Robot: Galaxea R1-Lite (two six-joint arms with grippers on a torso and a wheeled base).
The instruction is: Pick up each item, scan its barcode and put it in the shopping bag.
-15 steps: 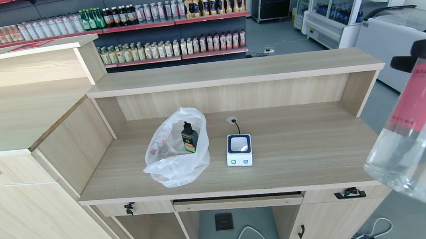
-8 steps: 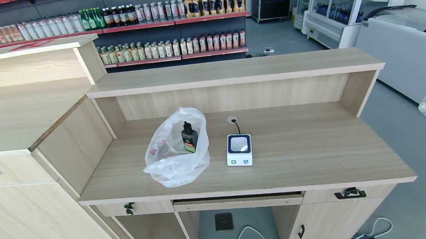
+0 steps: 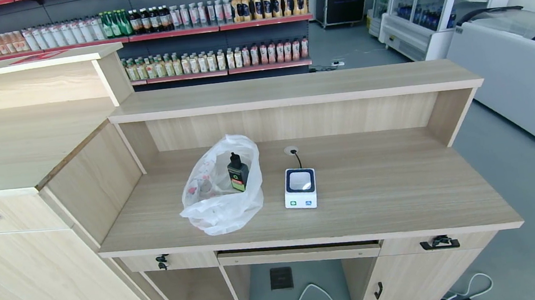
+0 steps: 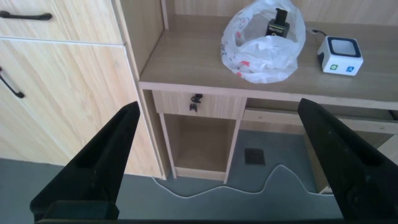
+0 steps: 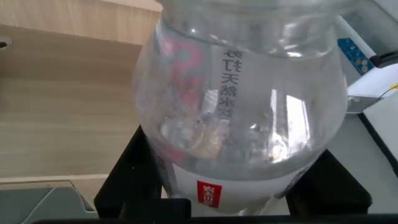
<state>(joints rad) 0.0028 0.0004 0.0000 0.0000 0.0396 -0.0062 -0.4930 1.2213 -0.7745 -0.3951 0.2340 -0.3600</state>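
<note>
Grasping a clear bottle (image 5: 249,93) in the right end effector (image 5: 233,186); holding the left end effector (image 4: 217,162) released, spread wide, before the worktop (image 4: 186,62) carrying shopping bag (image 4: 261,46) and scanner (image 4: 341,55).

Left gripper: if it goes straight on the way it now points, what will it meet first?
Most likely the front of the counter: straight ahead of the open left gripper lies the small drawer, with the open compartment below it. Nothing shows in between, though depth is hard to judge.
</note>
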